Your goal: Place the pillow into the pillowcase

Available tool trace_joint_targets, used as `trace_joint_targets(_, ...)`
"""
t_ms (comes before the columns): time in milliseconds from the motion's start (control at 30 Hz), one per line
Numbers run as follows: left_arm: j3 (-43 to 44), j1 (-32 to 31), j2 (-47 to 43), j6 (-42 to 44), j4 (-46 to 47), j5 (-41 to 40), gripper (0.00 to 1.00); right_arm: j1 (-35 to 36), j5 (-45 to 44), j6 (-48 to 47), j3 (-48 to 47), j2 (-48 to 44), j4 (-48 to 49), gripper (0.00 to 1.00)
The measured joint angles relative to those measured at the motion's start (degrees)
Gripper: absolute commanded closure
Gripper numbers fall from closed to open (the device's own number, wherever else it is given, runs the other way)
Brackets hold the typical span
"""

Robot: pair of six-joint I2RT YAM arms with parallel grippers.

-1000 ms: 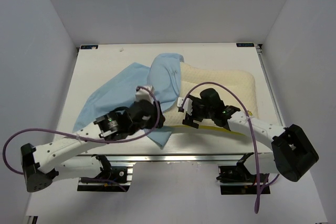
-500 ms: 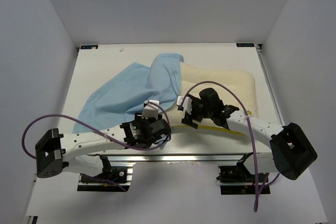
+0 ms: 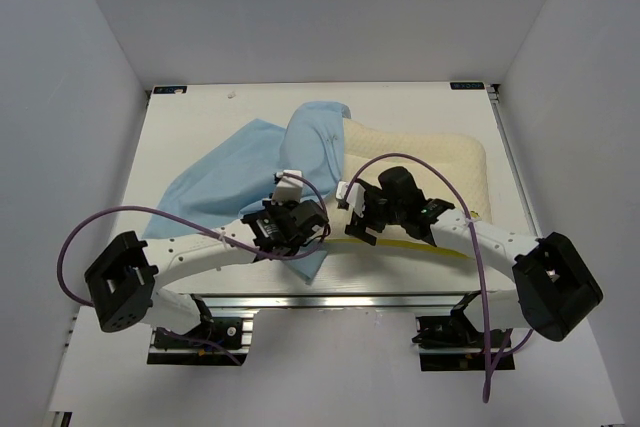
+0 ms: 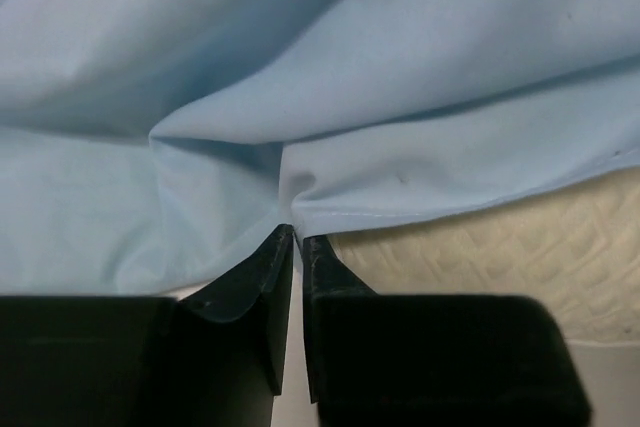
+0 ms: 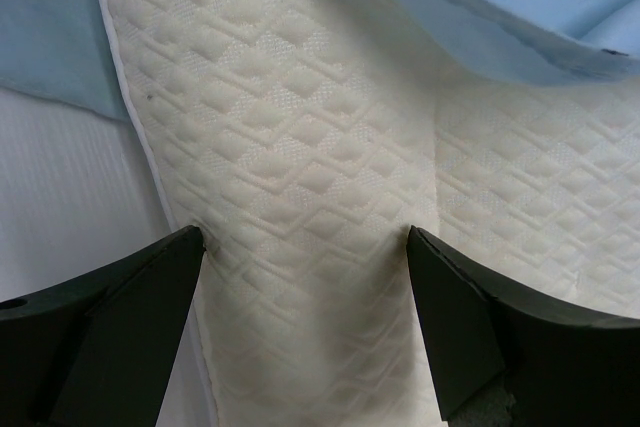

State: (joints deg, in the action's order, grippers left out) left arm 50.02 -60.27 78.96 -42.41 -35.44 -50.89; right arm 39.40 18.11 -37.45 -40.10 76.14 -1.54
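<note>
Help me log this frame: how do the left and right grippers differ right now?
The left gripper is shut, pinching the hem of the pillowcase; the right gripper is open, holding nothing. The left faces blue cloth; the right straddles the quilted pillow. Both work at the pillow's near edge.

No text, label, brand, number or sign is legible in any view.

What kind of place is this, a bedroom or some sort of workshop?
Most likely a robot test cell, not a bedroom: plain white walls box in a white table, two arms are bolted to its near edge, and only a pillow and pillowcase lie there.
</note>
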Motion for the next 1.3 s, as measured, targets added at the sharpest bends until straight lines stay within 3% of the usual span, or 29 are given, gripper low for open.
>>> trace_joint_targets(167, 0.0, 2.4, -0.6, 2.1, 2.4, 1.2, 0.99, 0.0, 0.0, 0.2, 0.0, 0.4, 0.0, 0.13)
trace_joint_targets(400, -0.4, 3.2, -2.4, 3.7, 3.4, 4.9, 1.0, 0.1, 0.0, 0.9, -1.1, 2.6, 0.0, 0.15)
trace_joint_targets(500, -0.4, 3.2, -5.9, 5.1, 3.6, 9.0, 1.0, 0.4, -0.4, 1.0, -1.5, 3.7, 0.1, 0.22)
trace_joint_targets(533, -0.4, 3.1, -7.5, 5.7, 3.9, 10.8, 1.0, 0.6, -0.7, 1.1, -1.7, 4.2, 0.1, 0.34)
trace_joint_targets(600, -0.3, 3.0, -11.1, 6.6, 4.3, 14.2, 1.0, 1.0, -1.5, 1.3, -2.7, 5.6, 0.1, 0.48)
trace_joint_targets(633, -0.1, 2.9, -12.7, 6.8, 4.3, 15.6, 1.0, 1.1, -1.7, 1.6, -3.5, 6.6, 0.0, 0.65)
trace_joint_targets(700, 0.2, 2.5, -15.8, 7.0, 4.3, 18.8, 1.0, 1.1, -2.1, 3.1, -5.8, 9.0, 0.0, 0.78)
trace_joint_targets(733, 0.3, 2.4, -17.2, 7.0, 4.2, 20.3, 1.0, 1.1, -2.0, 3.8, -6.8, 9.9, 0.0, 0.9)
trace_joint_targets(800, 0.3, 2.3, -19.6, 6.4, 3.7, 22.9, 1.0, 1.0, -1.0, 5.9, -8.4, 10.7, 0.0, 1.0)
trace_joint_targets(1000, -1.7, 2.3, -24.6, 3.5, 3.0, 28.5, 1.0, 0.1, 6.5, 15.0, -9.7, 7.6, -0.9, 1.0)
trace_joint_targets(1300, 1.5, 0.9, -20.4, 1.3, 3.9, 33.2, 1.0, 0.2, 14.1, 30.3, -15.9, 5.0, 1.7, 1.0)
